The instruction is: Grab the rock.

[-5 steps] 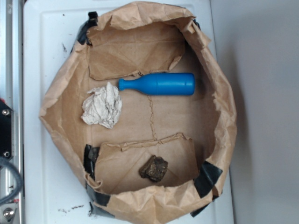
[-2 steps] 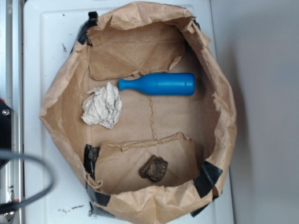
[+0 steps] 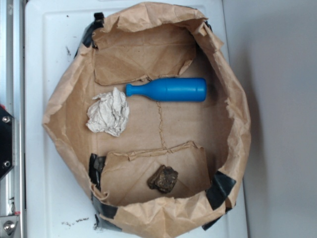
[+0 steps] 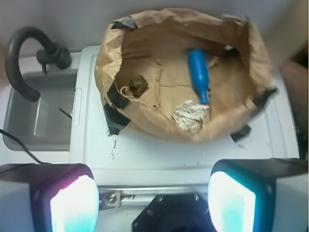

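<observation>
The rock is a small dark brown rough lump lying on a folded paper flap at the near side of the open brown paper bag. In the wrist view the rock sits at the bag's left side. My gripper is open and empty, its two fingers wide apart at the bottom of the wrist view, well short of the bag and over the white surface's edge. The gripper does not show in the exterior view.
A blue bottle lies on its side in the bag, with a crumpled white paper ball beside it. The bag stands on a white surface. A grey sink with a black faucet lies left in the wrist view.
A black cable looped into the lower left of the exterior view 0.4 s ago and is gone now. The bag's contents have not moved.
</observation>
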Controlling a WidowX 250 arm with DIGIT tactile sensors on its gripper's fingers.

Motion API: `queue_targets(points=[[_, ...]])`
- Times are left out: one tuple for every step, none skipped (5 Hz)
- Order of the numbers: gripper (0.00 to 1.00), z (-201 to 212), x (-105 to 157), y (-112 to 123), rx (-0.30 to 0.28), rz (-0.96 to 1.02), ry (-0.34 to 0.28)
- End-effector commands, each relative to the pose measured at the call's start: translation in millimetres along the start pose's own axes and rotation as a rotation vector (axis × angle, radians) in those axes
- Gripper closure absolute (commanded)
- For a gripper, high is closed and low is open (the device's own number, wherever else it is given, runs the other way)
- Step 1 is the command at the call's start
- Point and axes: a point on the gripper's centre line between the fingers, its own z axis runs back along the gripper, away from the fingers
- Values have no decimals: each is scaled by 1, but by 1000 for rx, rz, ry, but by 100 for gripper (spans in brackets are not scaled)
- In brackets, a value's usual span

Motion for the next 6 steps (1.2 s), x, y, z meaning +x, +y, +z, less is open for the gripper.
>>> queue_targets(points=[[0, 6, 2, 1, -4, 8, -23], [0, 6, 2, 1, -4, 8, -23], [0, 6, 2, 1, -4, 8, -23], [0, -22, 33, 15, -12, 1, -34], [0, -50, 55, 28, 2, 20, -24], [0, -82, 68, 39, 38, 16, -3]])
